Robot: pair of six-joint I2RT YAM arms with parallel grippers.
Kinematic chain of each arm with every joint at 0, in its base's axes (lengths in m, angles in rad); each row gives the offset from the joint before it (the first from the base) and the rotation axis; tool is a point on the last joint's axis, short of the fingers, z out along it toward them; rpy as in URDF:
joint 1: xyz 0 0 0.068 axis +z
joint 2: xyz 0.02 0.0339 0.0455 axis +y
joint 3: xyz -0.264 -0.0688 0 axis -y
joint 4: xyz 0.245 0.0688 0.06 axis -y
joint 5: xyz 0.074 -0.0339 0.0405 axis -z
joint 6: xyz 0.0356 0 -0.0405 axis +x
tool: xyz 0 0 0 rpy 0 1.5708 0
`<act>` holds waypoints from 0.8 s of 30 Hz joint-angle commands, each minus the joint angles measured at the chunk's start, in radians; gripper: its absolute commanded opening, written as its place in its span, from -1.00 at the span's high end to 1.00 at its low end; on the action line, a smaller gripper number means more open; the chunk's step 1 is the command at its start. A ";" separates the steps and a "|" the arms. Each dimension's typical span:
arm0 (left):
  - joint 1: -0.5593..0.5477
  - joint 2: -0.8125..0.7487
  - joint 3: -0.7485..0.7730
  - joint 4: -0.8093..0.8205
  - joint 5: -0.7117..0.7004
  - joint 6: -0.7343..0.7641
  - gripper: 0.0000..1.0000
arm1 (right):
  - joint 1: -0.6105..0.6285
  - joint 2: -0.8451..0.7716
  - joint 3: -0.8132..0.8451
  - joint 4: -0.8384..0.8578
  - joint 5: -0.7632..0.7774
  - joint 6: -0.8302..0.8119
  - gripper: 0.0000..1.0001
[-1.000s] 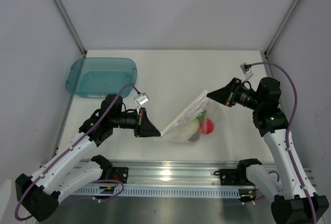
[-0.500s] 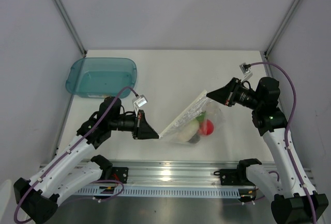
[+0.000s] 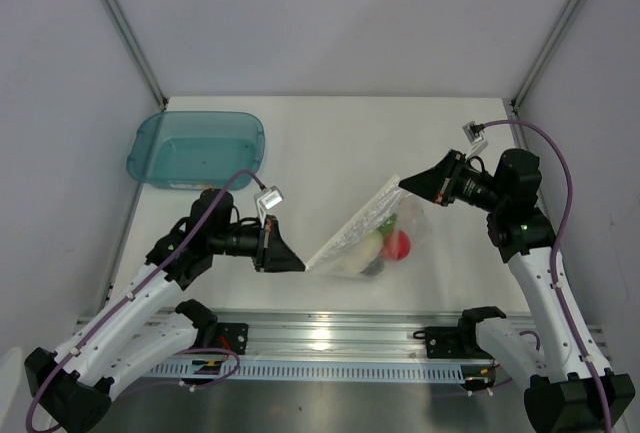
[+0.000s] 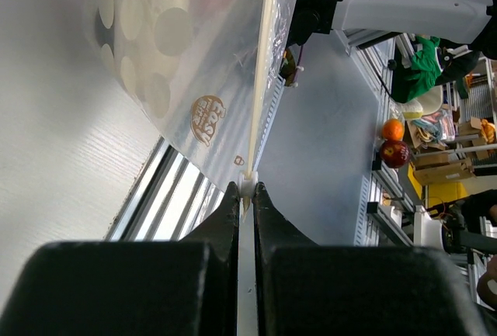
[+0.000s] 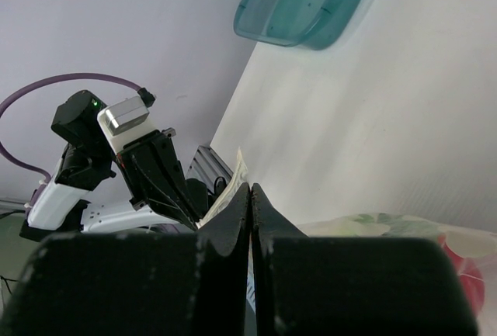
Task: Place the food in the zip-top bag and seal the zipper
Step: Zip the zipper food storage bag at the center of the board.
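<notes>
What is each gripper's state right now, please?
Left gripper: closed on one end of the zipper of the zip-top bag.
Right gripper: closed on the zipper's other end.

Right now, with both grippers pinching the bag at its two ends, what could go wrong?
1. The left gripper pinches only the very end of the zipper; a harder pull could slip it free, and the zip-top bag would sag.
2. I cannot tell whether the zipper is pressed shut along its length; if not, the food could roll out.
</notes>
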 commanded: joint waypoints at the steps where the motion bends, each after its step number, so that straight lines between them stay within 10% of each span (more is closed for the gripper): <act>1: 0.005 -0.015 -0.003 -0.050 0.011 -0.014 0.99 | -0.012 0.004 0.011 0.060 0.006 0.005 1.00; 13: 0.005 0.011 -0.003 -0.039 -0.001 -0.037 0.99 | -0.012 0.001 -0.007 0.061 0.001 0.005 1.00; 24: 0.004 0.039 0.067 0.015 -0.052 -0.040 -0.56 | 0.009 -0.008 -0.041 0.031 0.023 -0.009 1.00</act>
